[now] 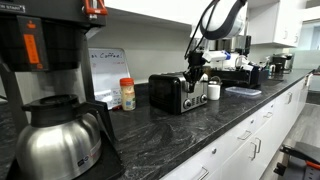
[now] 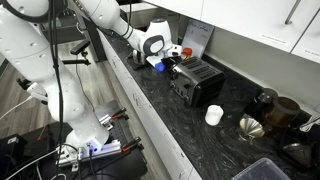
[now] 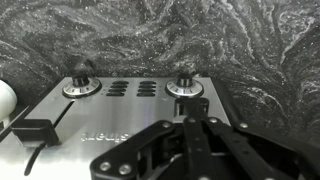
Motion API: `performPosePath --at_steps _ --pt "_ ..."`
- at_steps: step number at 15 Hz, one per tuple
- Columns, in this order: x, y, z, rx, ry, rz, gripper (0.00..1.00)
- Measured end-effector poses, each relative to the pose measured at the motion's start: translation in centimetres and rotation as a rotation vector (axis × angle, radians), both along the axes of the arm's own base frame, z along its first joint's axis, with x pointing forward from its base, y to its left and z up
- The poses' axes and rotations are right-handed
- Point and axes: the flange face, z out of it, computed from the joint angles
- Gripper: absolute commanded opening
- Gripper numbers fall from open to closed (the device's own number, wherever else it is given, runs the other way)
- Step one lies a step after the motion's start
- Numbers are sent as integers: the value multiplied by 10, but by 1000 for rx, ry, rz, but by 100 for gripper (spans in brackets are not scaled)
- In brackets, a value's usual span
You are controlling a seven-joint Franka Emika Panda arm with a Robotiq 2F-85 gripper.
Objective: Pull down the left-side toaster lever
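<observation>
The toaster (image 1: 170,93) is a chrome box with black top and ends, standing on the dark marbled counter; it shows in both exterior views (image 2: 197,80). My gripper (image 1: 194,70) (image 2: 171,62) is at the toaster's end panel. In the wrist view that panel (image 3: 135,120) fills the lower frame, with two knobs (image 3: 80,88) (image 3: 185,88) and a black lever (image 3: 30,130) at the left. My gripper (image 3: 187,118) has its fingers shut together, tips right at the other lever (image 3: 192,103) below the right-hand knob. The fingers hide most of that lever.
A black coffee maker with a steel carafe (image 1: 50,125) stands near the camera. A spice jar (image 1: 127,94) and a white sheet (image 1: 104,70) are beside the toaster. A white cup (image 1: 213,91) (image 2: 213,115) stands past it. Steel vessels (image 2: 252,126) sit farther along.
</observation>
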Motion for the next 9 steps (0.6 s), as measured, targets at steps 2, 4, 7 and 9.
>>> performPosePath --at_steps 2,4,7,9 --pt "-2 0 -3 1 -1 2 0" --pt "-4 0 -6 2 -5 4 0" --pt "-7 0 -10 3 -16 11 0" --pt "-7 0 -11 3 -21 19 0"
